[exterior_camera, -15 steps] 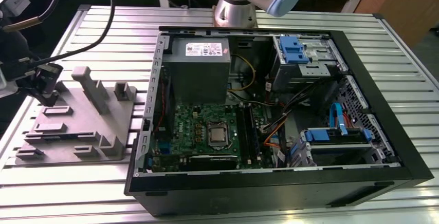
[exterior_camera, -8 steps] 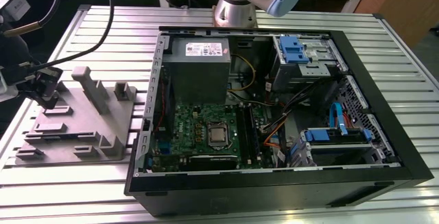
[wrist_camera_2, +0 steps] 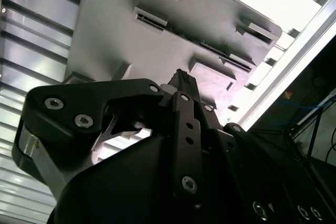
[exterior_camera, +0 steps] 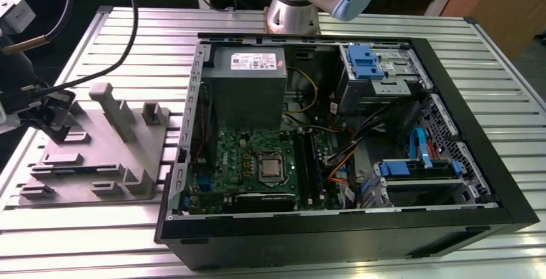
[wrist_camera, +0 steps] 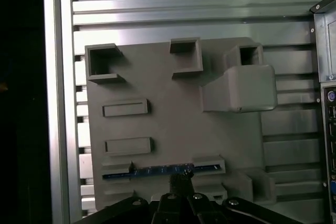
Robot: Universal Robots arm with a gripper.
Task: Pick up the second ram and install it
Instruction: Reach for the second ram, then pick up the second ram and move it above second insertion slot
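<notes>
Ram: the second ram sits edge-up in the grey tray, just ahead of my gripper.
Axis: runs crosswise in front of me.
Jaws: they are clenched, with nothing between them.

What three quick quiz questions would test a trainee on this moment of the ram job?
1. True or false: the second ram is already seated inside the computer case.
2. The hand is nearest to: A the computer case, B the second ram, C the far edge of the grey tray.
3. In the exterior view, on which side of the case does the tray stand?
Key: 1 false, it stands on edge in a tray slot; 2 B; 3 the exterior view's left.
</notes>
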